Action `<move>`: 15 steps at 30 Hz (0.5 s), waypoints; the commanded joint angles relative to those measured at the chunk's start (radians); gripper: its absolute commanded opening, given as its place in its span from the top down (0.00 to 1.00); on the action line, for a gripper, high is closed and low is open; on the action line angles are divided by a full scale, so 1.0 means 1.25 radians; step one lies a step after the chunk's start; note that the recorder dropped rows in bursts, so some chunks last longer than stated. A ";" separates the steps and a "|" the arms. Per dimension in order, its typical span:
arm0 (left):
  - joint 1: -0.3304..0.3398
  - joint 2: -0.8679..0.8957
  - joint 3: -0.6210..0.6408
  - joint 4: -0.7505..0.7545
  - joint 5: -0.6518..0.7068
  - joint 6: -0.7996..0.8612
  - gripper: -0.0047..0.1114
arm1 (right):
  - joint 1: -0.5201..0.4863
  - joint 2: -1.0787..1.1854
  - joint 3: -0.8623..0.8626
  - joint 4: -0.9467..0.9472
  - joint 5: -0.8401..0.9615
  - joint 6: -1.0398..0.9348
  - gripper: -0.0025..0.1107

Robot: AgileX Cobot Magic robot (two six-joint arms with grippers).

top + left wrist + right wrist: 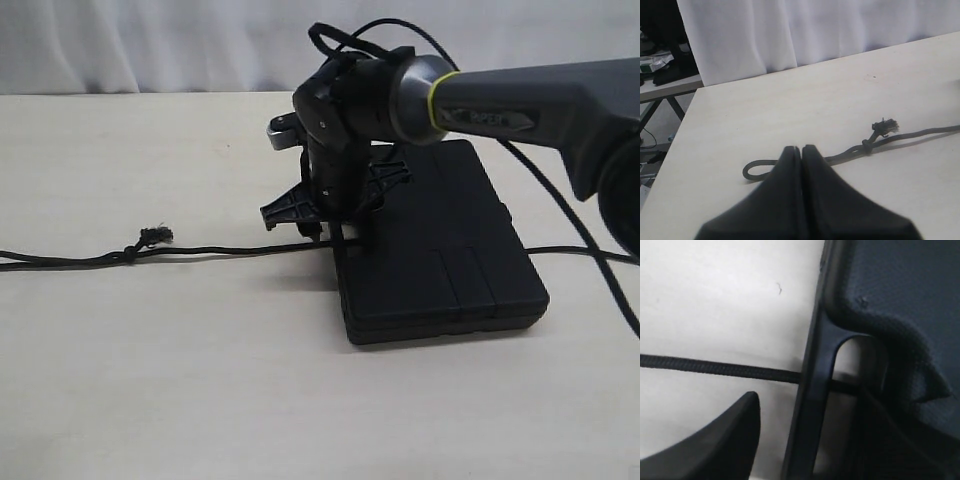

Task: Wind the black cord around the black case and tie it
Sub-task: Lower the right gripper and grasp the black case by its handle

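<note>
The black case point(440, 250) lies flat on the table, right of centre. My right gripper point(340, 232) points down over the case's left edge and is open. In the right wrist view the right gripper point(810, 405) straddles the case's handle bar point(815, 385), with a gap of bare table between one finger point(720, 440) and the bar. The black cord point(230, 250) runs from the left edge of the table, passes a knot point(132, 253) and frayed tuft point(155, 235), and goes under the case. The cord point(715, 367) crosses under the handle. My left gripper point(801, 150) is shut, and the cord point(850, 152) lies on the table behind it.
The cord point(580, 252) comes out again to the right of the case. In the left wrist view it ends in a small loop point(754, 167) near the table's edge point(675, 150). A white curtain point(790, 30) hangs behind the table. The right arm's thick cable point(560, 210) hangs beside the case.
</note>
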 commanded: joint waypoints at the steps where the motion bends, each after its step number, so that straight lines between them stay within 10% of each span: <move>1: 0.002 -0.002 0.002 -0.007 -0.004 0.002 0.96 | -0.009 0.011 0.001 0.028 -0.018 -0.032 0.49; 15: 0.002 -0.002 0.002 -0.007 -0.007 0.002 0.96 | -0.009 0.027 0.001 0.037 -0.020 -0.032 0.56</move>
